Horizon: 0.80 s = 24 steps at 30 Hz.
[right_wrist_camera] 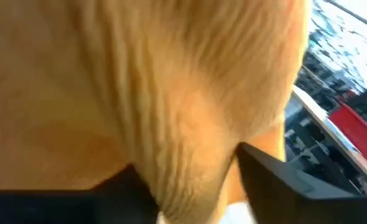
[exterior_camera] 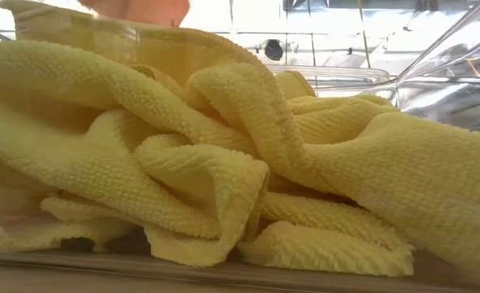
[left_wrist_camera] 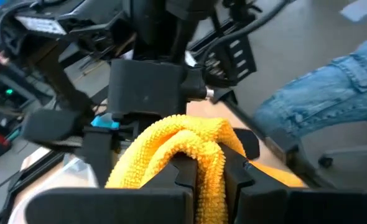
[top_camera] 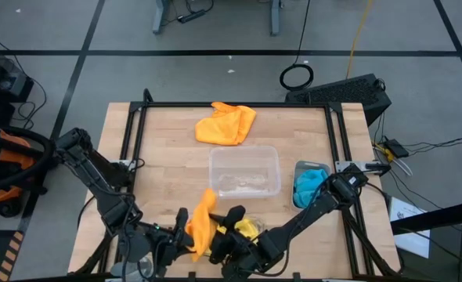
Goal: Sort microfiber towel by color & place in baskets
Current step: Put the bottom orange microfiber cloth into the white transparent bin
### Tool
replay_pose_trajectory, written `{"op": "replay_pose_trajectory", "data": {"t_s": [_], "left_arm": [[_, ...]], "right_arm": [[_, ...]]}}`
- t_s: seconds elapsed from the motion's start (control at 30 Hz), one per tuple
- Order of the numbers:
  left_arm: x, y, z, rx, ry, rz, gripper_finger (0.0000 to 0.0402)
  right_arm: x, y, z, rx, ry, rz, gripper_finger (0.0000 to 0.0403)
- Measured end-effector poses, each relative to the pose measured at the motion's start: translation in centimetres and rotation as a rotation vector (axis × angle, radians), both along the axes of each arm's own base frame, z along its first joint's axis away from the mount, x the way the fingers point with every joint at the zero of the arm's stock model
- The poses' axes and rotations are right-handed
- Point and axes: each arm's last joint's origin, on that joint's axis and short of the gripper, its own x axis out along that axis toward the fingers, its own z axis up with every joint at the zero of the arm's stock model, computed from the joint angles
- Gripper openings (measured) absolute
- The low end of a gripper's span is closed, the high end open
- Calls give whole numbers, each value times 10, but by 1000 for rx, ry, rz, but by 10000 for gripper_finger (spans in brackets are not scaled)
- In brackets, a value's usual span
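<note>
I found no writing, label, brand, number or sign that I could read in any of the four views. The papers on the floor [top_camera: 409,213] beside the bench [top_camera: 168,149] carried marks too small for me to make out, and the red box [right_wrist_camera: 353,122] in the right wrist view showed no lettering I could read.

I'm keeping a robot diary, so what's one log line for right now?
left gripper: shut on orange fuzzy cloth towel | right gripper: around same towel | clear plastic tub: empty
</note>
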Motion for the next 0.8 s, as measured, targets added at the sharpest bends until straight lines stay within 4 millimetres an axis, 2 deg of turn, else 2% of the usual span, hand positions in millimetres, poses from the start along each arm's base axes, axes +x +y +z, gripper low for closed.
{"op": "replay_pose_trajectory", "data": {"t_s": [0.2, 0.27, 0.37, 0.57, 0.8], "left_arm": [[-3, -2, -1, 11, 7, -21, 26], [-2, -2, -1, 16, 11, -20, 26], [1, 1, -1, 13, 11, -6, 26], [13, 6, -10, 28, 31, 33, 26], [21, 4, -19, 76, 51, 6, 26]], "right_arm": [[-1, 8, -2, 24, 95, 155, 28], [-2, 11, -3, 24, 109, 183, 11], [-3, 13, -1, 29, 86, 180, 25], [-5, 11, 7, -11, -44, 11, 71], [-16, 25, 4, -9, -3, 70, 143]]}}
